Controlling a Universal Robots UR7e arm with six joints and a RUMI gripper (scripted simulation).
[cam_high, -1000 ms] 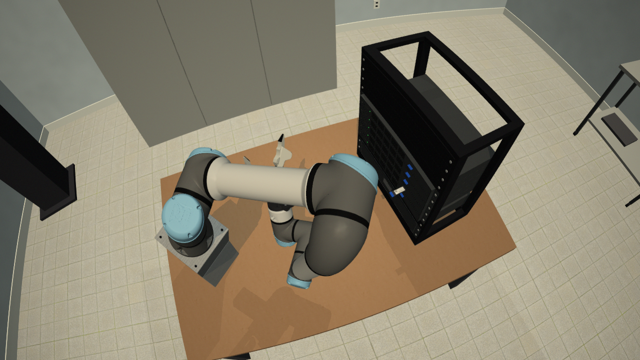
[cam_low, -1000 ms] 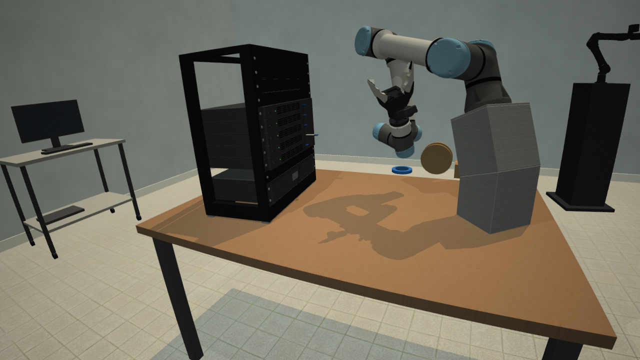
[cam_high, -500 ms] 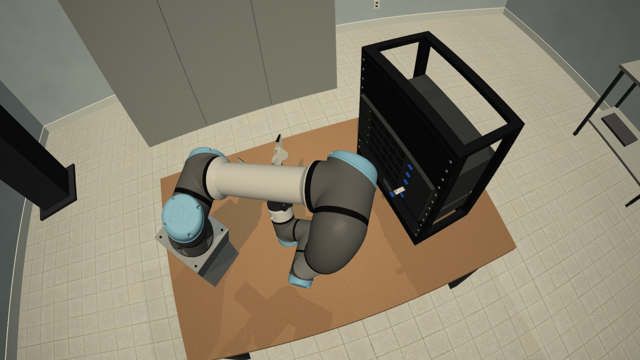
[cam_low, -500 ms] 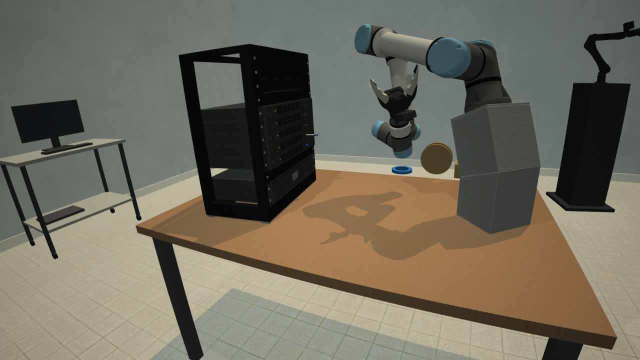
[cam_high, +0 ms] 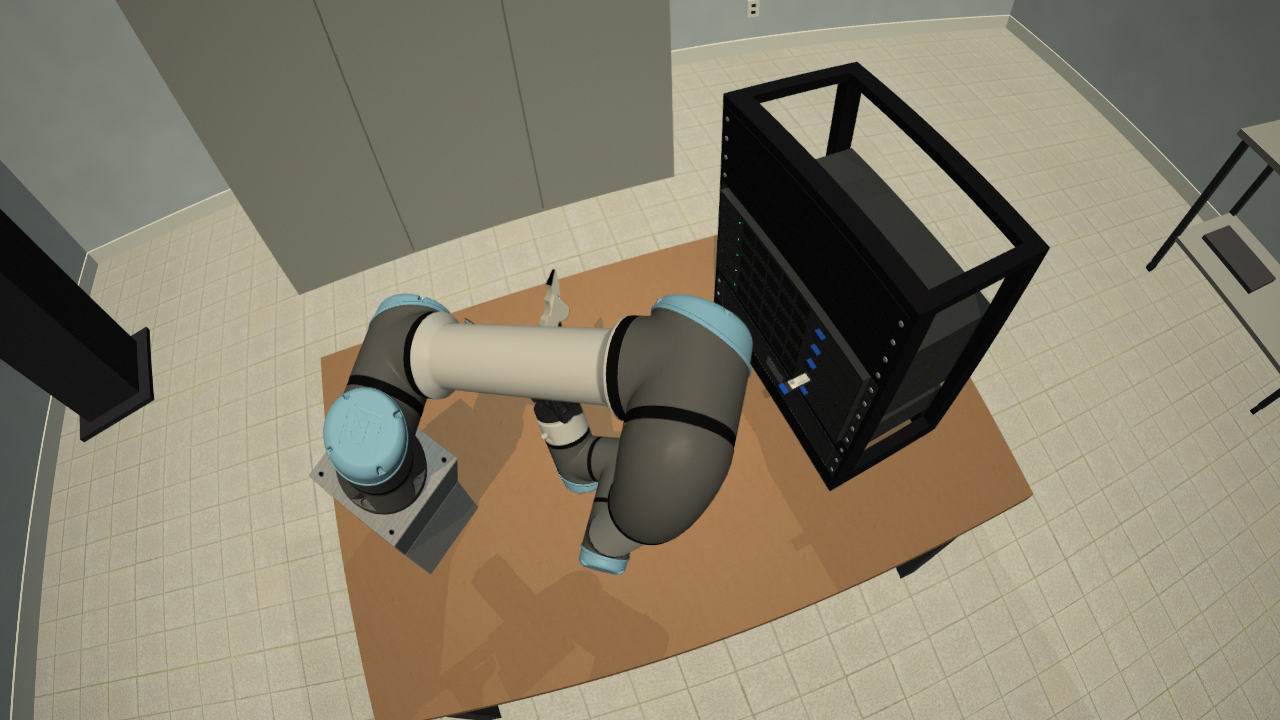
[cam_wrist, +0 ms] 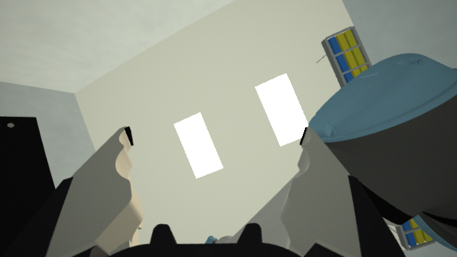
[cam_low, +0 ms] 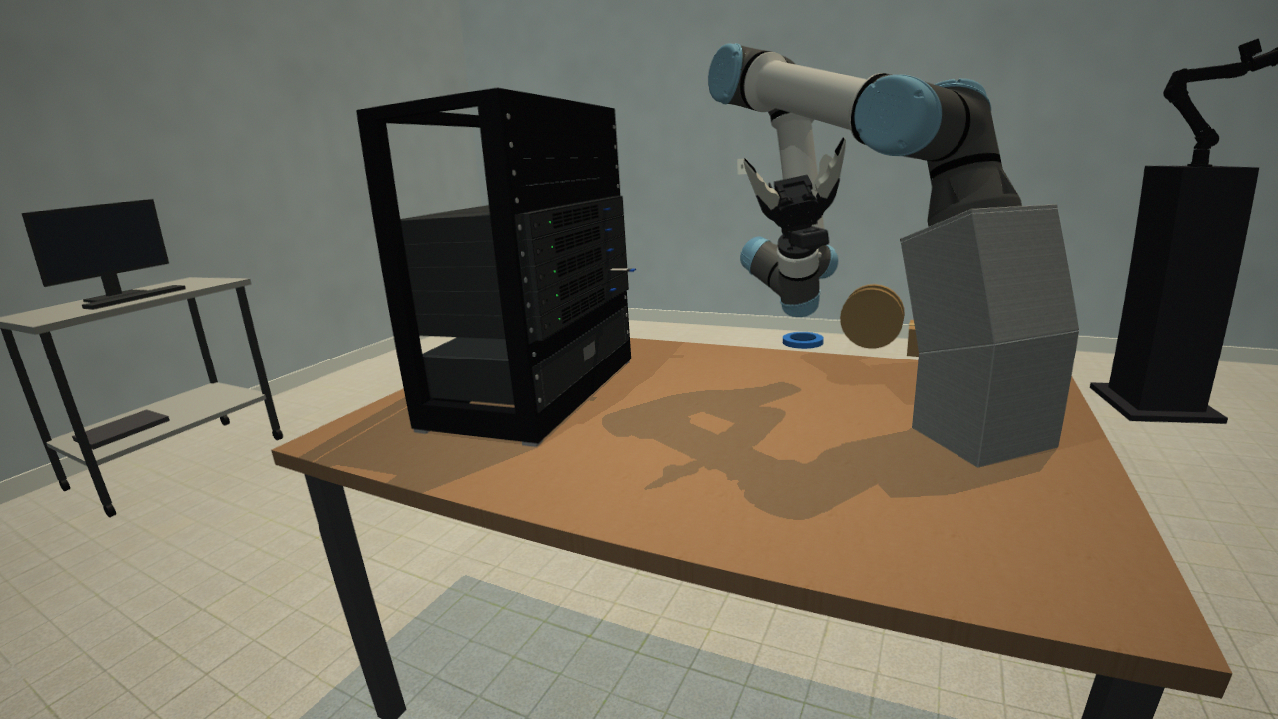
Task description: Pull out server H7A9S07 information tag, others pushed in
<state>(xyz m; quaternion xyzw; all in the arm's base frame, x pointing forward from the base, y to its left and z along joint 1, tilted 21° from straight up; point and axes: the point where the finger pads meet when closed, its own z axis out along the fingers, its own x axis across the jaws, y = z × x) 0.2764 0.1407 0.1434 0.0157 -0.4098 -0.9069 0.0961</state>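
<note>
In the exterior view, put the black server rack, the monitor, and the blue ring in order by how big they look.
Largest to smallest:
1. Server rack
2. Monitor
3. Blue ring

Black rack [cam_low: 519,268] upright on table [cam_low: 715,536].
</note>
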